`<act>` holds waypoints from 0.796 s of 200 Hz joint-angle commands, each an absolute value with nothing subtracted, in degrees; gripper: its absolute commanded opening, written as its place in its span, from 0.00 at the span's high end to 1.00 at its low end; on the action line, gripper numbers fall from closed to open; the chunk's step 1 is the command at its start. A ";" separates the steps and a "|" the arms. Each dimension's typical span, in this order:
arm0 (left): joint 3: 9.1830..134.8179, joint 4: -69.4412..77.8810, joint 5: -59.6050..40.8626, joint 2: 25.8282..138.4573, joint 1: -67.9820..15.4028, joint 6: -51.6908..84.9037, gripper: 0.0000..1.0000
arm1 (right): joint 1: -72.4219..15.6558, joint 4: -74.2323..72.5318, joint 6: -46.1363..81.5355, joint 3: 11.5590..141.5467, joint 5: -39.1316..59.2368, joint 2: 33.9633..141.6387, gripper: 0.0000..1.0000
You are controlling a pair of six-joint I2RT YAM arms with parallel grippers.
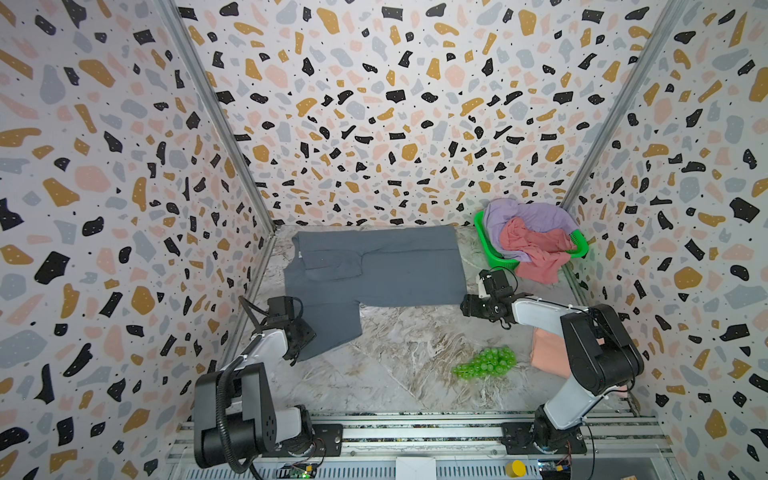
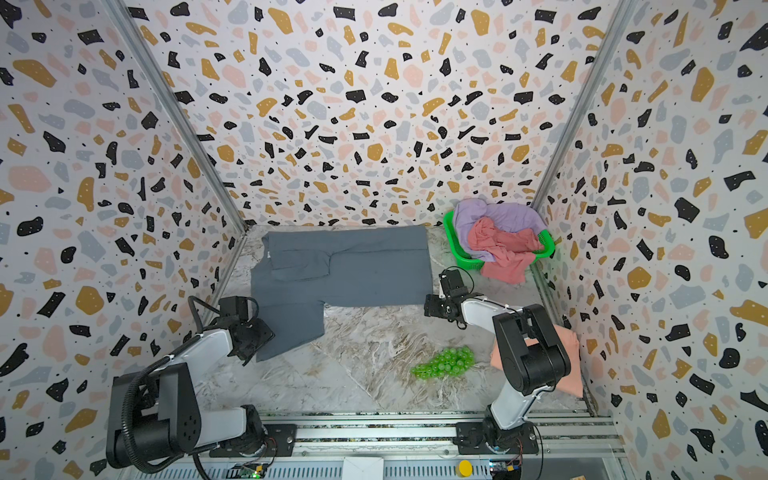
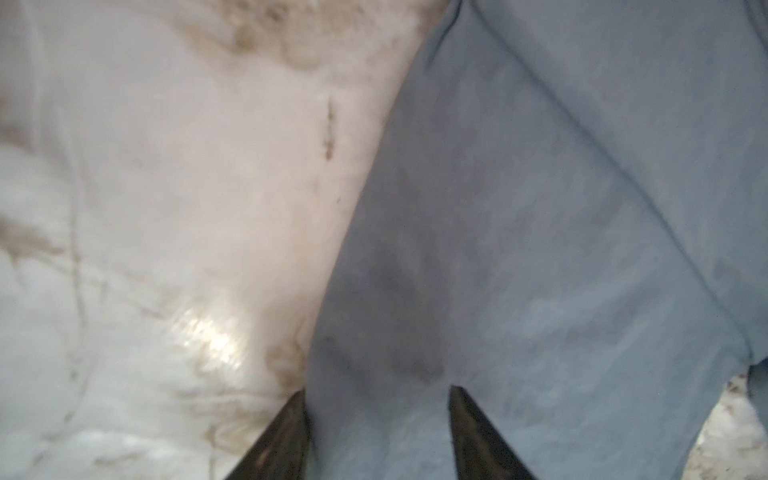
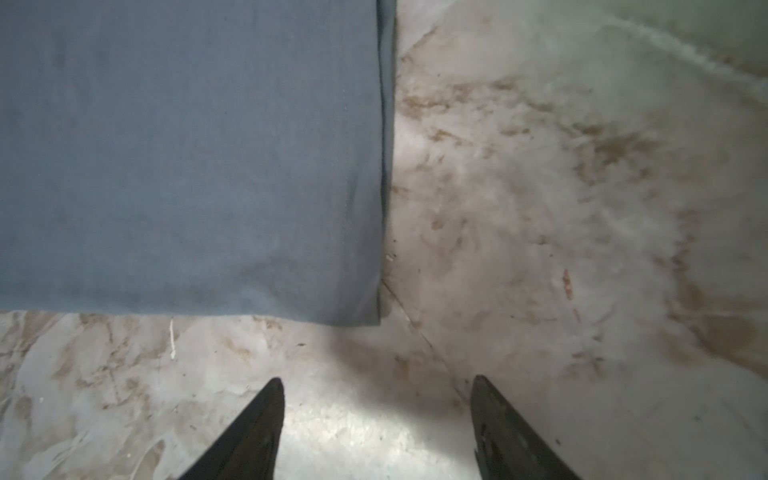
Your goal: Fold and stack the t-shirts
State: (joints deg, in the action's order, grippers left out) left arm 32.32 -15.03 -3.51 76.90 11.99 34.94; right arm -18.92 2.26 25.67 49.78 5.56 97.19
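The left pincer (image 3: pixel 376 395) stands with its jaws apart, straddling an edge of the slate grey t-shirt (image 1: pixel 395 266) at 8 o'clock on the desk (image 1: pixel 415 332). The right pincer (image 4: pixel 378 380) is open over bare desk just off the shirt's near corner, at 3 o'clock. The grey shirt lies spread flat toward 12. At 2 o'clock a green basket (image 1: pixel 484 241) holds the lilac t-shirt (image 1: pixel 536 216) and the rose pink t-shirt (image 1: pixel 532 245). The salmon peach t-shirt (image 1: pixel 548 353) lies at 4 o'clock, with the grapes (image 1: pixel 486 361) near it at 5.

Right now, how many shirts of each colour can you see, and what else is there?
Grey shirt: 1
Lilac shirt: 1
Pink shirt: 1
Peach shirt: 1
Green basket: 1
Bunch of green grapes: 1
Total: 6
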 commanded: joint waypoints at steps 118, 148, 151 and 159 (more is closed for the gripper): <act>33.78 -24.88 -5.24 69.06 12.48 36.23 1.00 | -25.84 14.35 25.95 55.17 -3.37 102.80 0.95; 35.98 -35.99 -1.06 61.08 12.48 35.88 1.00 | -25.73 15.51 22.67 51.80 0.02 95.25 0.97; 36.29 -36.79 -0.83 60.32 12.48 35.91 1.00 | -25.74 15.88 22.19 51.85 0.34 94.60 0.97; 37.23 -38.66 -0.36 58.16 12.48 36.02 1.00 | -25.75 17.02 21.05 51.90 1.10 93.24 0.97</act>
